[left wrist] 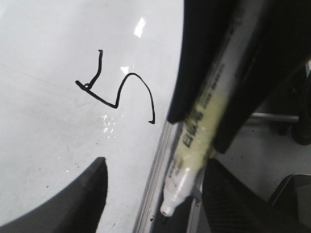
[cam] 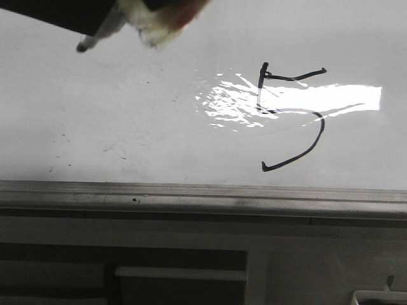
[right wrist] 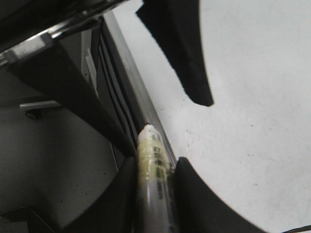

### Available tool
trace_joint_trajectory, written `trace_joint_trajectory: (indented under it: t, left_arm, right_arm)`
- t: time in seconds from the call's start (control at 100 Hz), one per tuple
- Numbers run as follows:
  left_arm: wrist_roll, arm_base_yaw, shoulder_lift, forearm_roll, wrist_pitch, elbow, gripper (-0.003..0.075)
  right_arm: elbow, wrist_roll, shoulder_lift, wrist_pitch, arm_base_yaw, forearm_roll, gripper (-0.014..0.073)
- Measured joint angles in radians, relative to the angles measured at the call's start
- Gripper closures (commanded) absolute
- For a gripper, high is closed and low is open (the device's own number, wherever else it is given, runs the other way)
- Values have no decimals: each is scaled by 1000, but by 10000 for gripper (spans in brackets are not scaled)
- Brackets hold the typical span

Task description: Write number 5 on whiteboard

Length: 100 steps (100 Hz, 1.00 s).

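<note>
Now finished number 5 (cam: pixel 292 121), glossy whiteboard (cam: pixel 95 114), marker (left wrist: pixel 194 145) lifted clear.

The large glossy white board (cam: pixel 127 114) is seen by the front view from above, looking forward past its grey metal edge strip (cam: pixel 203 197). Board (left wrist: pixel 48 145) and strip (left wrist: pixel 155 194) are shown very close in the left wrist view, and likewise in the right wrist view (right wrist: pixel 257 145).

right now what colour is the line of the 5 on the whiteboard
Black, on the white whiteboard; the number 5 shows best in the front view.
</note>
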Motion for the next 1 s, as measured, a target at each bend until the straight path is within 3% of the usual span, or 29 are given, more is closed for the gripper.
trace_joint_trajectory:
  t: [0.42,0.52,0.74,1.0]
  left_arm:
    - [5,-73,75,94,-6,0,340]
    - [5,-73,82,102,-14,0,417]
    - [5,-77,83,104,-14,0,739]
    - [34,-78,83,122,-9,0,741]
  right_arm:
    - [0,0,15,-25,13,2,664]
    - [0,0,15,-28,13,4,664]
    - [0,-1,15,-28,13,-2,664]
    - [0,-4,15,-28,13,0,664]
